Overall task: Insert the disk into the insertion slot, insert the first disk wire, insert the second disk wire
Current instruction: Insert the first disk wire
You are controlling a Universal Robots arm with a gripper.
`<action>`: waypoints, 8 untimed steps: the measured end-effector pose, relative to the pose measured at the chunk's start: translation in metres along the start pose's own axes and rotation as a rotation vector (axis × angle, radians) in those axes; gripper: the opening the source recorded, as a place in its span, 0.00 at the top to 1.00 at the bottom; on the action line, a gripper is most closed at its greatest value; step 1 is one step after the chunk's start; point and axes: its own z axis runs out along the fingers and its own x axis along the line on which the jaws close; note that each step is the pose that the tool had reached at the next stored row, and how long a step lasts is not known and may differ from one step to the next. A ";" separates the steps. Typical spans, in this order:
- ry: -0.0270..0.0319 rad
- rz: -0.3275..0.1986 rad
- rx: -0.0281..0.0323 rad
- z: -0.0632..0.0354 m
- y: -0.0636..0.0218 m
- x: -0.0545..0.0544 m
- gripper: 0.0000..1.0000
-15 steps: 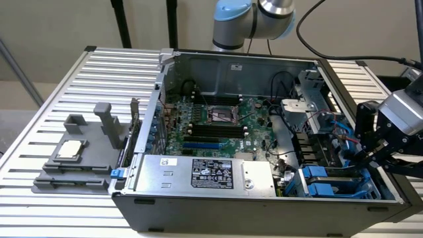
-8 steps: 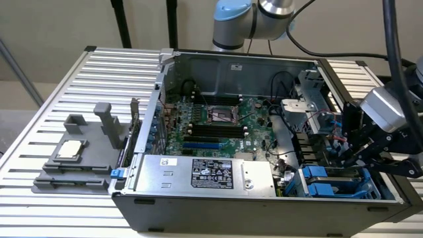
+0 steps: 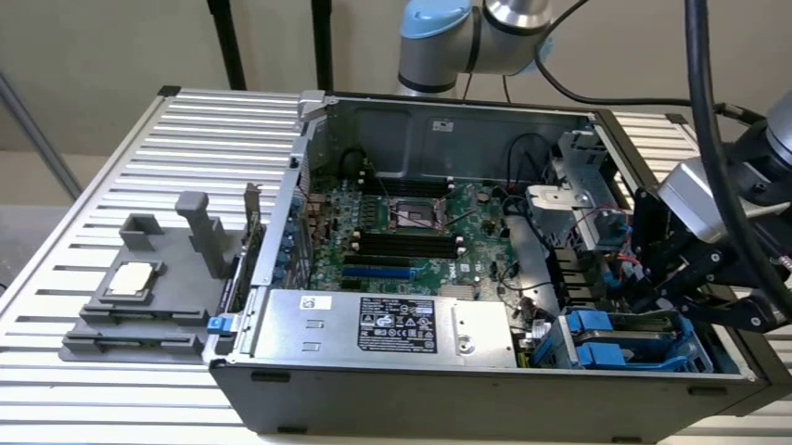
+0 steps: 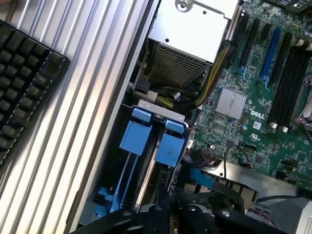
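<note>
Disk [image 4: 169, 146] looks seated to you already: its bright blue carrier stands down in the insertion slot [image 4: 148, 105], at the corner of the open computer case [image 3: 371, 400] beside the power-supply box [image 3: 384, 324], so judge the first step done. Your gripper [image 3: 662, 295] hangs low, close over the bay, with its jaws together; whether they pinch a wire you cannot tell. A blue-ended cable [image 4: 201, 176] lies near the gripper, just beside the carrier, and you cannot see whether it is plugged in. Count both wire insertions as unconfirmed, with the first likely in hand
</note>
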 end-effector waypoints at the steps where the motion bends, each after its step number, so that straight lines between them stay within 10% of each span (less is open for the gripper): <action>1: 0.0001 0.010 -0.0021 0.0000 0.0000 0.000 0.83; 8: 0.0022 0.086 -0.0149 0.0002 0.0000 0.000 0.83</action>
